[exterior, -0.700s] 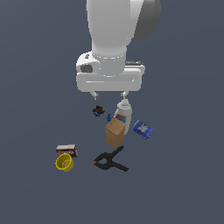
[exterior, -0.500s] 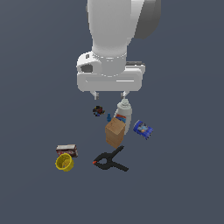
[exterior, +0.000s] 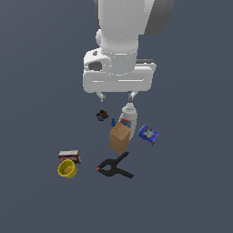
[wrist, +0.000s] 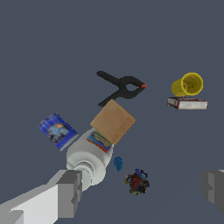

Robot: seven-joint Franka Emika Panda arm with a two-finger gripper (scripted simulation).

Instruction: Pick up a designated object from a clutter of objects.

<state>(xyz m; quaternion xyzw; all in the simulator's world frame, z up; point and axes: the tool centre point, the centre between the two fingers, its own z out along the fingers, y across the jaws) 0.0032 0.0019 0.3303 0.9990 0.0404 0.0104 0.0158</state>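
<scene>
From my seat, the exterior view puts the black spring clamp (exterior: 113, 167) nearest, low in the frame just left of centre, with the yellow cup (exterior: 67, 169) and the dark red box (exterior: 69, 156) touching or nearly so at lower left. Above the clamp stands the brown cardboard box (exterior: 119, 137), and it hides the lower part of the white bottle (exterior: 129, 116) behind it. Only a strip of the bottle's blue label shows, and I cannot read any writing on it. To the right of the box, a little apart on the table (exterior: 191, 182), lies the small blue can (exterior: 149, 134); its white and orange label marks are too small for me to read. A tiny dark toy (exterior: 102, 114) sits left of the bottle, with a small blue bit (exterior: 113, 122) between them that I think is a separate scrap, though it is hard to make out. Farthest back, the gripper (exterior: 116, 96) hangs with its fingers apart above the bottle's cap, holding nothing. The arm's white body fills the upper frame and is cut off at the top edge.
</scene>
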